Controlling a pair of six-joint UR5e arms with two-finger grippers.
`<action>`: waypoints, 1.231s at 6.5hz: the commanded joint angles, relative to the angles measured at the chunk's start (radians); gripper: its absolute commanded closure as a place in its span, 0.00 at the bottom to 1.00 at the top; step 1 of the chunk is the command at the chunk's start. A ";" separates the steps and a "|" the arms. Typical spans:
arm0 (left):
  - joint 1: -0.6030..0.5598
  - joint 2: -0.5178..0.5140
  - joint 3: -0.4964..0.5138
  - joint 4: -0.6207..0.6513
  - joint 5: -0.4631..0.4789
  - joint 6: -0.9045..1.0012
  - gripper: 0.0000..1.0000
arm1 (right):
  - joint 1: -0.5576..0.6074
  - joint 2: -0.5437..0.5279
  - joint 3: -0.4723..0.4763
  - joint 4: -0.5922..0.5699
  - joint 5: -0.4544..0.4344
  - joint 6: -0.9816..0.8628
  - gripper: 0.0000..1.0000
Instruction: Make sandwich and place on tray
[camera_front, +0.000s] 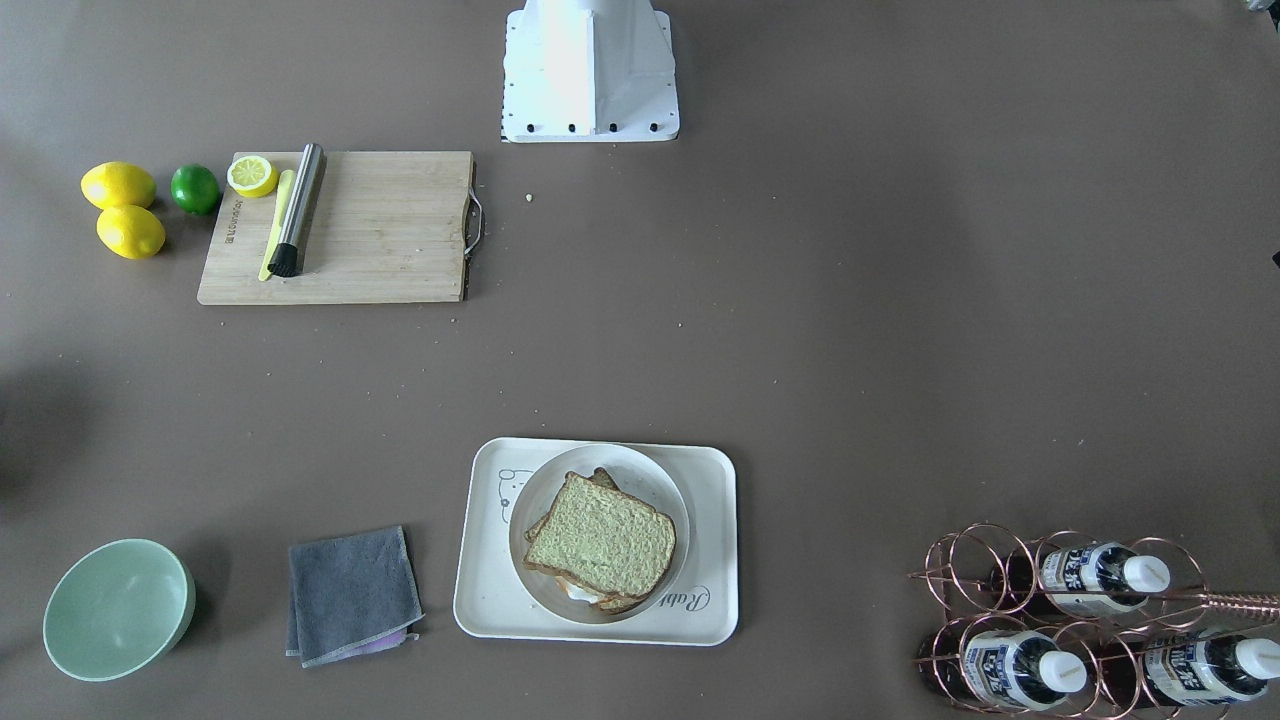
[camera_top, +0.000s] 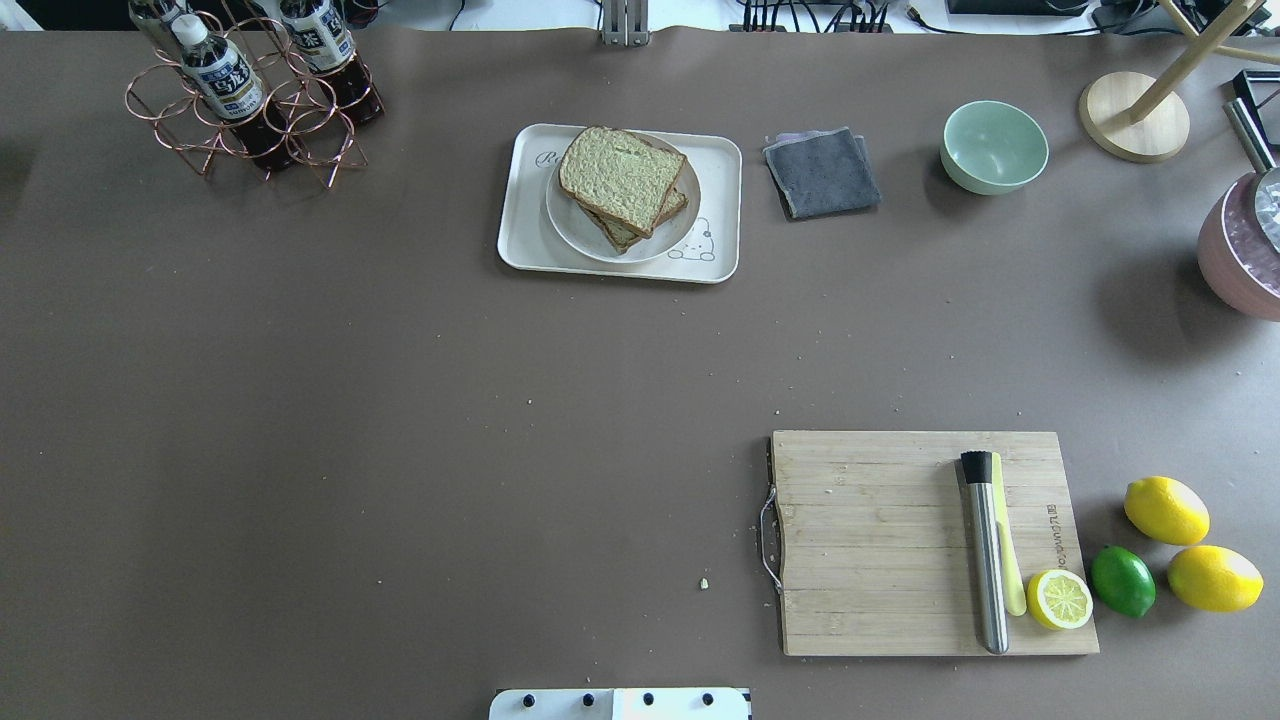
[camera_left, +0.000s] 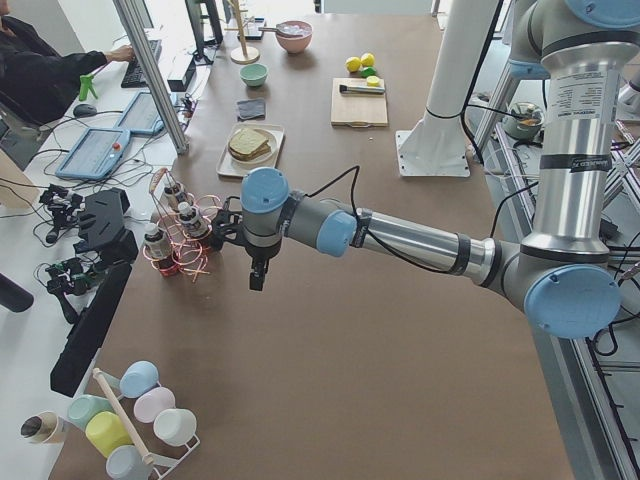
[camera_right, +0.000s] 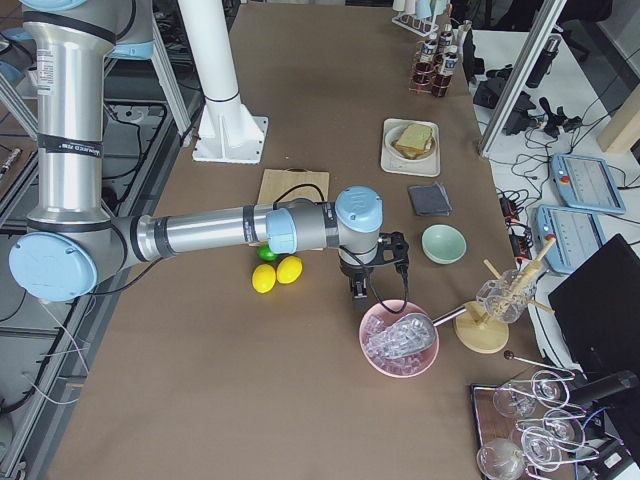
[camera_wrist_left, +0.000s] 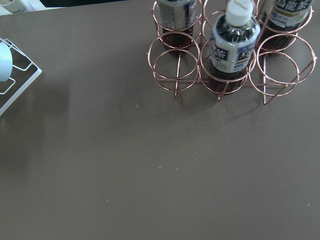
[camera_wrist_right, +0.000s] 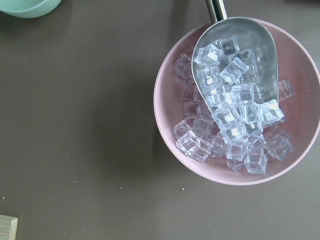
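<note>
- Front-facing view: the sandwich (camera_front: 600, 540) is two square slices of porous, grainy brown bread with dark crusts, stacked slightly askew. A sliver of white shows between them at one edge.
- It lies on a round, glossy white plate (camera_front: 668, 482), which sits inside the cream rounded-rectangular plastic tray (camera_front: 478, 590) with a faint bear drawing.
- Near the tray lies a folded grey terry cloth (camera_front: 350, 592), and beyond that stands a smooth mint-green bowl (camera_front: 115, 610).
- The rectangular wooden cutting board (camera_front: 390, 230), fitted with a metal handle, carries a brushed-steel cylinder (camera_front: 298, 208) with a black tip and a cut lemon half (camera_front: 252, 175).
- Two whole yellow lemons (camera_front: 118, 185) and a shiny green lime (camera_front: 195, 188) lie just beside the board.
- Overhead view: a copper wire rack (camera_top: 205, 150) of looped rings holds dark bottles (camera_top: 218, 75) with white caps. It stands well apart from the tray.
- Exterior left view: the left gripper (camera_left: 257, 283), on the near grey-and-blue arm, points down above the matte brown table (camera_left: 350, 380) near the rack. I cannot tell whether its fingers are parted or closed.
- Exterior right view: the right gripper (camera_right: 358, 295) hangs just beside a round pink bowl (camera_right: 372, 362). Here too I cannot tell how its fingers stand.
- Left wrist view: the rack's rings and three labelled bottles stand on the table.
- Right wrist view: the pink bowl holds clear, faceted ice cubes (camera_wrist_right: 200, 135) and a polished metal scoop (camera_wrist_right: 265, 45) heaped with more.
</note>
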 joint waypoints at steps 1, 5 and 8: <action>-0.057 0.031 0.006 -0.032 -0.056 0.011 0.02 | 0.002 0.001 -0.012 0.003 -0.001 0.001 0.01; -0.062 0.106 0.003 -0.075 0.097 0.068 0.02 | 0.002 0.007 -0.010 0.003 -0.004 0.003 0.01; -0.048 0.105 0.000 -0.067 0.231 0.077 0.02 | 0.002 0.002 -0.009 0.003 -0.011 0.001 0.01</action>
